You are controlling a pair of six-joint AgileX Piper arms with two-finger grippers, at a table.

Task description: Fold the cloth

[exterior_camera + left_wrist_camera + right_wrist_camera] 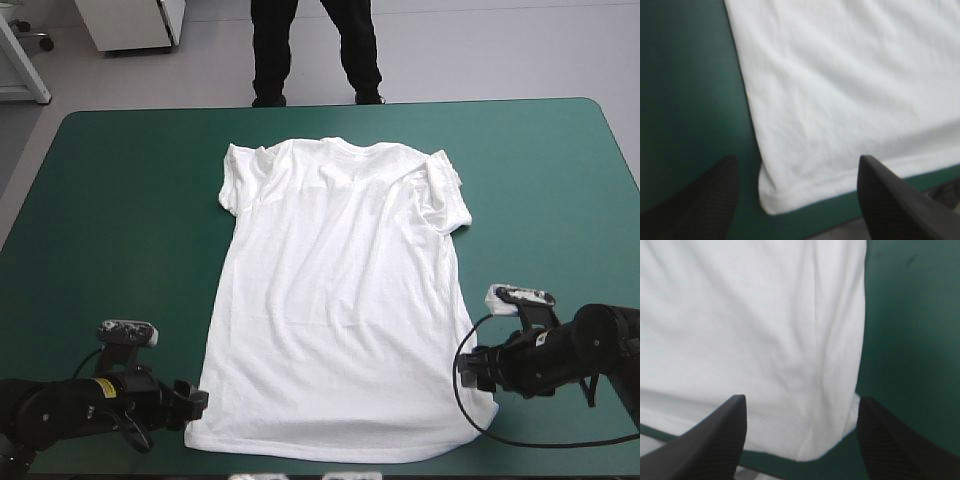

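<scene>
Left tool (pixel 196 403) sits low at the near-left corner of the T-shirt (pixel 340 290). Its two black, fin-shaped fingers (pixel 710 200) are spread wide apart. In its wrist view the rounded hem corner lies on the cover just ahead of the gap between them, gripped by neither. Right tool (pixel 470 368) mirrors it at the near-right corner but stands only partly open. Its fingers (pixel 890 440) show a fine dotted grain and flank the other hem corner without holding it.

White and short-sleeved, the T-shirt lies spread flat in the middle of the teal-green worktop (pixel 120 200), collar toward the far edge and hem toward the near edge. The fabric looks soft and matte. Its body widens steadily from shoulders to hem. The left sleeve lies fairly flat, while the right sleeve is bunched into small folds. Shallow wrinkles run lengthwise down the cloth, and a narrow stitched band follows the hem.
</scene>
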